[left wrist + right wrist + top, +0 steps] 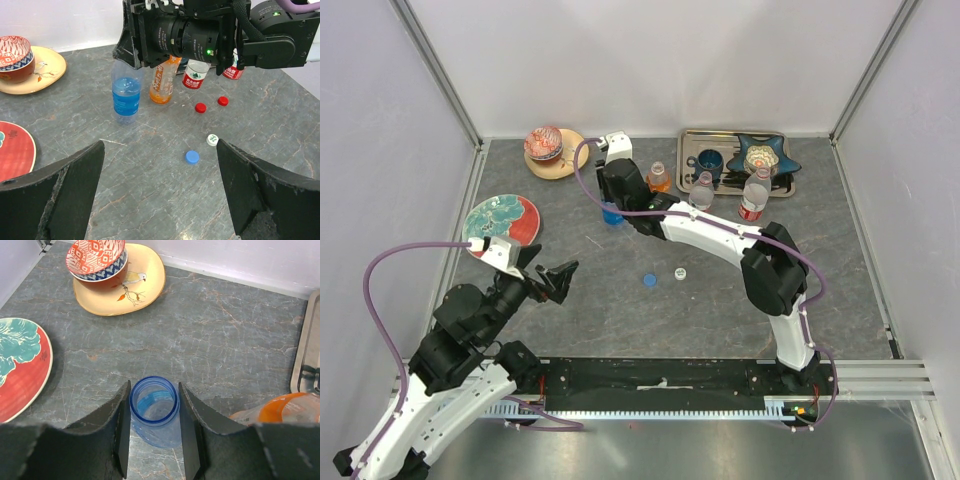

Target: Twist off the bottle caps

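Note:
The blue-tinted bottle stands upright with no cap, and my right gripper is shut on its open neck; it also shows in the top view and the left wrist view. The orange-liquid bottle stands right beside it. Two clear red-labelled bottles stand behind. Two red caps, a white cap and a blue cap lie loose on the table. My left gripper is open and empty, high over the table, short of the blue cap.
A metal tray at the back right holds a blue cup and a blue star-shaped dish. A yellow plate with a patterned bowl sits at the back left. A red-and-teal plate lies on the left.

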You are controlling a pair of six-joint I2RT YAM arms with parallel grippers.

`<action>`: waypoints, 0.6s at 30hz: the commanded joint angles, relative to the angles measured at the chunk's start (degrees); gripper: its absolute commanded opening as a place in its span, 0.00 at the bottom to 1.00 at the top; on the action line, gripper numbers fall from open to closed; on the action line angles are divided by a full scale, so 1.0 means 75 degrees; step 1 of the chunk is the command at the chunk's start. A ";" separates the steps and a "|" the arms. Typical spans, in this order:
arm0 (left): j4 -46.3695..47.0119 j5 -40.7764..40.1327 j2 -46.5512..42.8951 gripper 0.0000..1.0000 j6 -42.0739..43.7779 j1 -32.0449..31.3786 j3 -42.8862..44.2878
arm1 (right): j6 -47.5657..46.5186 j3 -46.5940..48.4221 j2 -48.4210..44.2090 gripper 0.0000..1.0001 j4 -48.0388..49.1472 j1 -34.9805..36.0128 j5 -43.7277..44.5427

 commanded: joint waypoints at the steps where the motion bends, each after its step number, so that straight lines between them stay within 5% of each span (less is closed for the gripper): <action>1: 0.0331 0.0040 0.0130 1.00 -0.0055 -0.0003 0.0042 | 0.0250 0.0009 -0.0051 0.38 -0.0255 -0.0039 -0.0096; 8: 0.0343 0.0052 0.0130 1.00 -0.0078 -0.0003 0.0019 | 0.0297 0.0079 -0.0051 0.63 -0.0443 -0.0051 -0.0026; 18: 0.0354 0.0099 0.0153 1.00 -0.0102 -0.0003 0.0019 | 0.0368 0.0185 -0.0086 0.70 -0.0525 -0.0051 -0.0026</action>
